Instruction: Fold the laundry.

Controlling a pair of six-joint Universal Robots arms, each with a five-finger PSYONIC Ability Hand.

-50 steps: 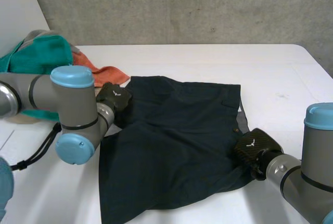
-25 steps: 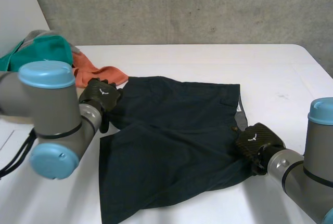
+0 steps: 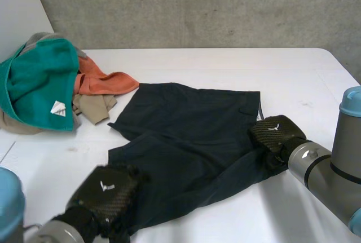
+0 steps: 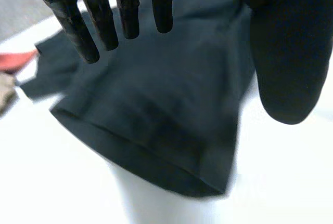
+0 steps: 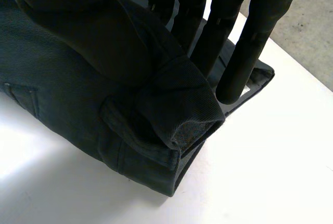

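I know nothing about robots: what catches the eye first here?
Dark shorts lie spread mid-table. The right robot hand pinches their edge, while the left robot hand is open over the near hem. A bright pile of clothes sits at the table's far left.

One pair of dark shorts [image 3: 192, 136] — one heap of other clothes [image 3: 39, 82].
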